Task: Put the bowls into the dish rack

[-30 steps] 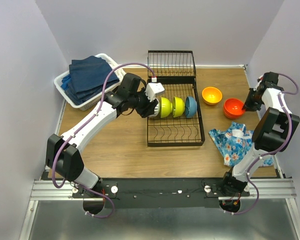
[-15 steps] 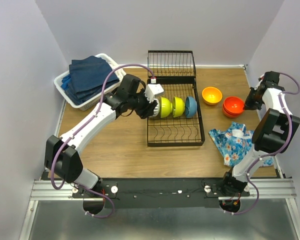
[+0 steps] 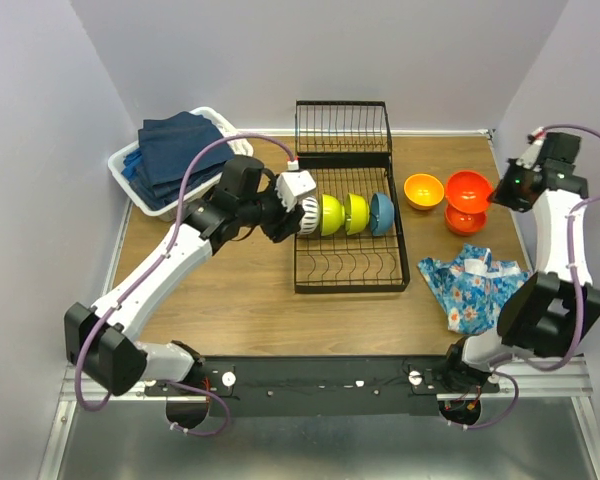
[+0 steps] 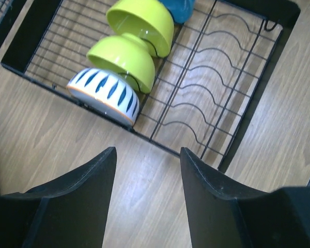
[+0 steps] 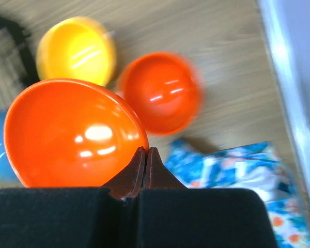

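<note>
Just ahead of the left gripper (image 4: 147,155), whose two dark fingers stand apart with only bare table (image 4: 51,150) between them, the white bowl (image 4: 106,95) stands on edge at the nearest end of the rack (image 4: 237,119). It has blue ribs and an orange rim, and it sits just inside the rack's side wire. Behind it, farther from the fingers, two lime bowls (image 4: 126,59) stand on edge in the same row, nested close together. Past them a sliver of the blue bowl (image 4: 178,8) shows. Beside that row run the rack's wavy wire dividers. Behind this gripper, on the side away from the rack, a white basket (image 3: 220,122) holds folded navy towels (image 3: 175,150). The right gripper (image 5: 145,152) is pinched tight on the rim of a red bowl (image 5: 72,134), which hangs to one side of its fingertips, raised off the table. Beyond the fingertips a second red bowl (image 5: 163,93) sits on the wood. The yellow bowl (image 5: 77,49) is just beside it, past the held bowl's rim. On the other side of the fingers, near the second red bowl, lies the blue floral cloth (image 5: 237,165), rumpled on the table.
</note>
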You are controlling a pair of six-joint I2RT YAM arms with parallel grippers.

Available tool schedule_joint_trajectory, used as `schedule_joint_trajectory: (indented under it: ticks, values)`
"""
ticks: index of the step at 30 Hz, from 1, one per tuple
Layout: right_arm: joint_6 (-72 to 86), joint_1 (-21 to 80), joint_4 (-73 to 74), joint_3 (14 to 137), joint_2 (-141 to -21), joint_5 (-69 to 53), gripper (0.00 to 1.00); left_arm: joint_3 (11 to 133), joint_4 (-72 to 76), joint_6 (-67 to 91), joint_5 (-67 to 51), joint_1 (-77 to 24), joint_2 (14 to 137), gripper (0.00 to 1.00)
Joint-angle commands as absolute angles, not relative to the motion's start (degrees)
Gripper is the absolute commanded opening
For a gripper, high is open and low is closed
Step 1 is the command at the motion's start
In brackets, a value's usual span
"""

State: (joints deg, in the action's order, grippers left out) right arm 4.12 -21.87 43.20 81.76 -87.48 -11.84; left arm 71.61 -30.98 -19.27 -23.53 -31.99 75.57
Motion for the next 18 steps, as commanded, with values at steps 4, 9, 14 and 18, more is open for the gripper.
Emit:
schedule_joint_trajectory:
  ticks: [4, 9, 14, 18]
  values:
    - [-2.36, -0.18, 46.40, 76.29, -75.32, -18.99, 0.01, 64.70, -31.47, -17.41, -14.87, -28.23, 68.21, 0.63]
    - [-5.09, 7.19, 48.43, 76.64, -76.02, -17.75, 0.01, 64.60, -34.01, -11.88, -10.64, -20.05, 66.36, 0.65]
    - [-9.92, 23.77, 47.99, 77.43, -79.79, -14.95, 0.01, 63.02, -34.19, -9.06, -8.09, -12.41, 62.33, 0.66]
    - [-14.14, 37.85, 46.76, 78.83, -84.45, -12.14, 0.01, 61.53, -34.36, -8.88, -7.38, -8.09, 59.77, 0.67]
